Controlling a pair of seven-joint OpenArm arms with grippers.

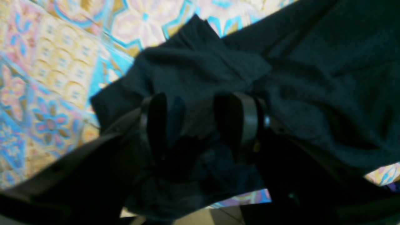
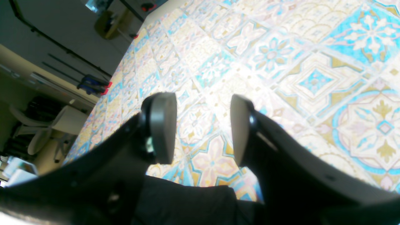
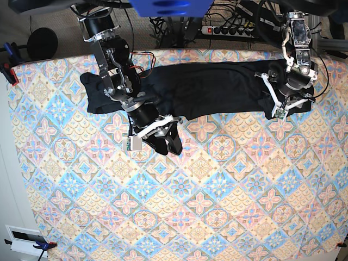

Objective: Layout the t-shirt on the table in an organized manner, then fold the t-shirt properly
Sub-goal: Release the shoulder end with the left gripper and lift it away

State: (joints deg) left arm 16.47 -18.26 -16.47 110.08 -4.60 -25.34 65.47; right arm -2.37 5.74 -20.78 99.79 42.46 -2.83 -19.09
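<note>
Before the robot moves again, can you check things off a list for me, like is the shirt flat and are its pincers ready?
1. T-shirt on the table: ok.
2. T-shirt lying flat: not ok, bunched into a long strip along the far edge.
3. Right pincer open and empty: ok, only table shows between its fingers.
4. Left pincer over the t-shirt: ok.
5. Left pincer gripping cloth: no, its fingers are apart above it.
6. Sleeves spread out: not ok.
</note>
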